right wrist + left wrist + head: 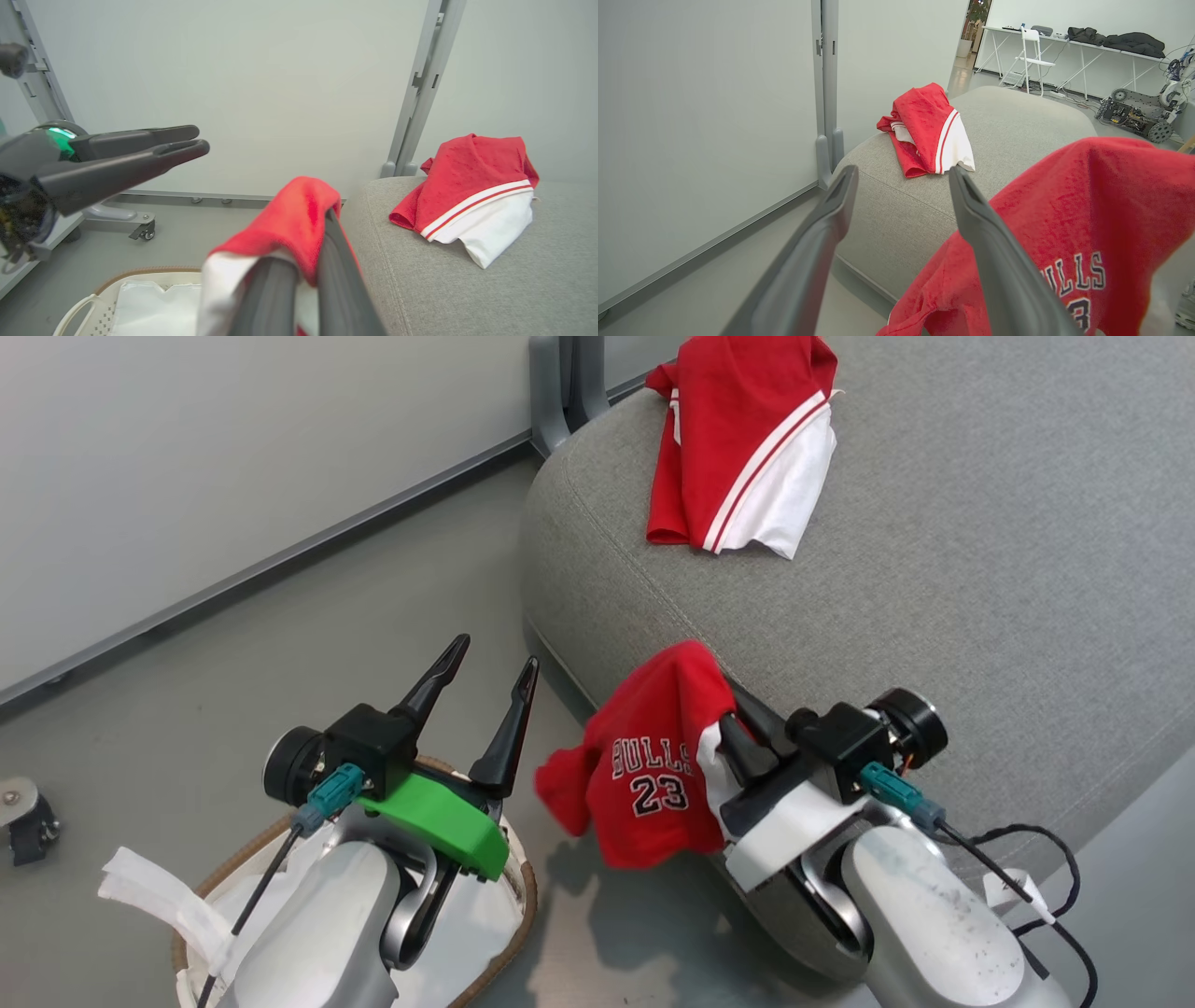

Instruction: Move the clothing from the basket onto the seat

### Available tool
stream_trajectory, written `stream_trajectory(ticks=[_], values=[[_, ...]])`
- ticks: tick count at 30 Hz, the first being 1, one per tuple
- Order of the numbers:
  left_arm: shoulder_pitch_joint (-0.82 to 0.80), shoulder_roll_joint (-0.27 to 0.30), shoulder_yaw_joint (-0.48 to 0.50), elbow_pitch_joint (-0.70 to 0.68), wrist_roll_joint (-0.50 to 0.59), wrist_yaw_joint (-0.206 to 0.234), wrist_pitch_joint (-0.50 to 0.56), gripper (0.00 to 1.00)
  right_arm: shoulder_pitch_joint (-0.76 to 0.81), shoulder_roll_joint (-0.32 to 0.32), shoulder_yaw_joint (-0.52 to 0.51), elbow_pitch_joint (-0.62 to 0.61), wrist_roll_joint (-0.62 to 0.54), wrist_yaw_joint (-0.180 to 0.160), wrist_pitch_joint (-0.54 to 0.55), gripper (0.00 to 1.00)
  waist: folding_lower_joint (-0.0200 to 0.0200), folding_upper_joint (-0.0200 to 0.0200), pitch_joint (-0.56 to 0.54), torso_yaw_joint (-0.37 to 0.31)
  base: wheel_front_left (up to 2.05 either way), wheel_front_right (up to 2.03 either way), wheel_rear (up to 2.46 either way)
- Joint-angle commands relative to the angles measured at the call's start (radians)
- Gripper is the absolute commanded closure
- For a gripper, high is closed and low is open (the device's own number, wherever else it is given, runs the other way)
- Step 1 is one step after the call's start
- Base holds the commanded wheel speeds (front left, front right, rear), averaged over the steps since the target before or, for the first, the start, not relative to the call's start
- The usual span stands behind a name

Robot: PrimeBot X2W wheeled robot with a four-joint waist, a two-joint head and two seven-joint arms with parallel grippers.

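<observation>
- While one red garment with a white panel (pixel 747 448) already lies crumpled on the seat (pixel 980 616), near its far left corner, the second piece, the red "BULLS" garment (pixel 653 775), is not yet set down.
- It hangs at the seat's rounded left edge, between the seat and the basket (pixel 526 887). Its upper fold reaches over that edge, but I cannot tell whether it touches the upholstery.
- What shows of the basket's inside in the right wrist view is a plain white sheet (pixel 149 303), and the part under the left arm is hidden. I judge the task nearly finished: this piece has yet to be carried inward over the seat and let go.
- The right gripper (pixel 736 726) is clamped on the "BULLS" garment. Its two dark fingers lie close together with a fold of red and white cloth pinched between them, and the rest droops below.
- The left gripper (pixel 497 653) hovers above the basket, fingers spread apart, holding and touching nothing.
</observation>
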Motion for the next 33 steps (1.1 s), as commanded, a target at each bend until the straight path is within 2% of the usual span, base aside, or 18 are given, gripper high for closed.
stream_trajectory(ticks=[1, 6, 14, 22, 27, 33], values=[[-0.017, 0.006, -0.003, -0.007, -0.002, -0.003, 0.0, 0.0, -0.021, 0.0, -0.016, -0.022, -0.03, -0.001, -0.002, 1.0, 0.0, -0.0001, 0.025, -0.013, 0.0, 0.0, 0.0], [-0.034, 0.024, -0.019, -0.028, 0.0, -0.003, 0.0, 0.0, -0.128, -0.031, -0.097, -0.055, -0.117, -0.001, -0.002, 1.0, 0.0, -0.0001, 0.068, -0.015, 0.0, 0.0, 0.0], [-0.045, 0.076, -0.014, -0.056, 0.007, -0.003, 0.0, 0.0, -0.43, -0.166, -0.223, -0.04, -0.188, -0.001, -0.002, 1.0, 0.0, -0.0001, 0.17, -0.015, 0.0, 0.0, 0.0], [-0.092, 0.111, -0.052, -0.102, 0.024, -0.003, 0.0, 0.0, -0.638, -0.274, -0.407, 0.029, -0.272, -0.002, -0.002, 1.0, 0.0, -0.0001, 0.27, 0.056, 0.0, 0.0, 0.0], [-0.129, 0.126, -0.072, -0.112, 0.025, -0.003, 0.0, 0.0, -0.693, -0.299, -0.512, 0.104, -0.337, -0.001, -0.002, 1.0, 0.0, -0.0001, 0.326, 0.099, 0.0, 0.0, 0.0], [-0.185, 0.141, -0.101, -0.126, 0.017, -0.003, 0.0, 0.0, -0.711, -0.299, -0.616, 0.222, -0.411, -0.001, -0.002, 1.0, 0.0, -0.0001, 0.411, 0.152, 0.0, 0.0, 0.0]])
